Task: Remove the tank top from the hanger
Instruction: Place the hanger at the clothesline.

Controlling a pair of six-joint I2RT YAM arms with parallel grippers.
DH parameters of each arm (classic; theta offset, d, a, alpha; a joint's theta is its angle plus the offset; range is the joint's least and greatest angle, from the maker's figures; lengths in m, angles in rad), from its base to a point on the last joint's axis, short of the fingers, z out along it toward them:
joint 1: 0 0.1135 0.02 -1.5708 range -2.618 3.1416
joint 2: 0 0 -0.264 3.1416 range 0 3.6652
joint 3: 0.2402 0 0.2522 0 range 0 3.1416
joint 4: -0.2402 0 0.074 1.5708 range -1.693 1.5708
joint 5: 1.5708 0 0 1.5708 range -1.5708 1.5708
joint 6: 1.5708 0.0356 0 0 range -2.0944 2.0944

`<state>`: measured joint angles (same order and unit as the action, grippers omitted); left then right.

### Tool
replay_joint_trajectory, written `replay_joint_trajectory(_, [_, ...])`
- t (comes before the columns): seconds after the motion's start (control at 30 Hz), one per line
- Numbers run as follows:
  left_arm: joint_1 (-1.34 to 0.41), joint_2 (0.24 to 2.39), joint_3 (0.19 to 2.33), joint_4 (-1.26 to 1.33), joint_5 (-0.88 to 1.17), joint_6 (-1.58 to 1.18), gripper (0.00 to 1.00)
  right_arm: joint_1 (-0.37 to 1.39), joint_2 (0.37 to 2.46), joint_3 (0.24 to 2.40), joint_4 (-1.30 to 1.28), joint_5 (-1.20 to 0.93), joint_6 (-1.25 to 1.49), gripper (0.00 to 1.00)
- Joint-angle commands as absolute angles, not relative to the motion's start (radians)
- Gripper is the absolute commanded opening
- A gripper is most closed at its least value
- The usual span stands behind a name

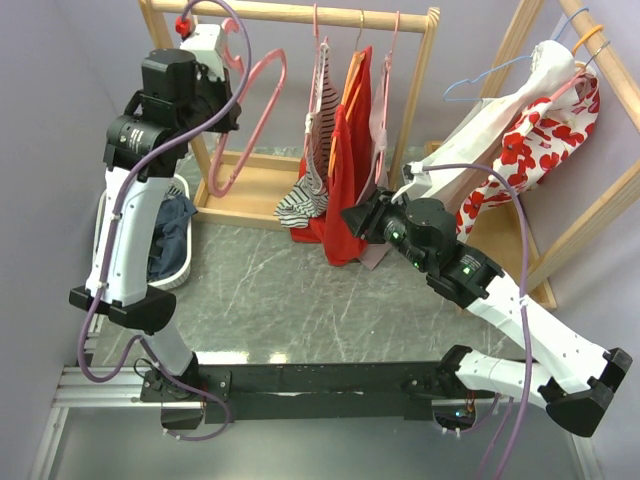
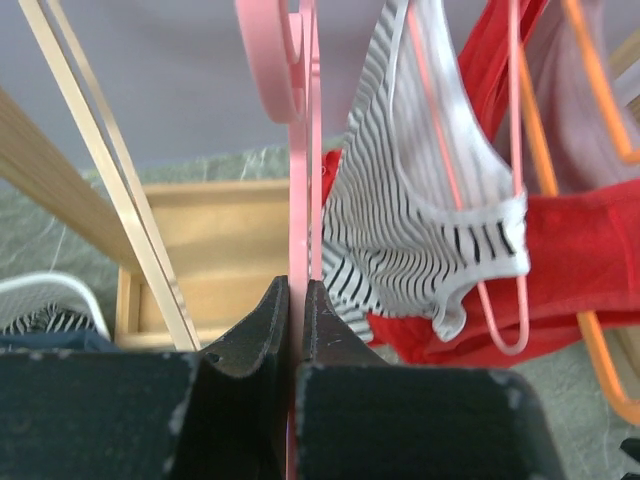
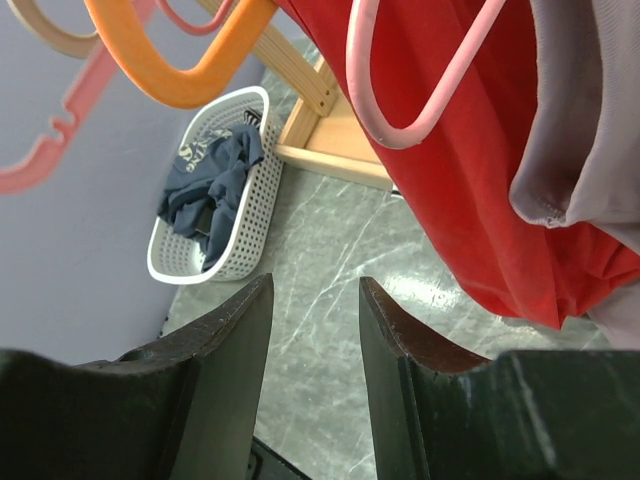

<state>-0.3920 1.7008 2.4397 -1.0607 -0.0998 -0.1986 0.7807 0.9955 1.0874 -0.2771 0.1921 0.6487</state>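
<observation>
- Pink hanger clamped in L gripper, near L end of wooden rack.
- R gripper: jaws apart, beside red garment.
- Striped tank top hangs on rack.

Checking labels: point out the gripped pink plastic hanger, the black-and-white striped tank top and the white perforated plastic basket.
pink plastic hanger (image 2: 303,200): left wrist view, on its vertical bar.
black-and-white striped tank top (image 2: 400,230): left wrist view, middle of the fabric.
white perforated plastic basket (image 3: 252,195): right wrist view, side wall.
</observation>
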Motion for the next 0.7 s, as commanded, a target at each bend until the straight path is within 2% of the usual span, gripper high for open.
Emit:
replay_joint_trajectory(0.0, [-0.336, 1.713, 2.476, -0.896, -0.009, -0.179, 0.01, 0.775, 0.992, 1.085, -0.236, 0.187, 0.637, 0.48])
replay_joint_trajectory(0.67, [-0.278, 1.812, 2.52, -0.695, 0.098, -0.153, 0.01, 0.759, 0.986, 1.081, -0.244, 0.187, 0.632, 0.48])
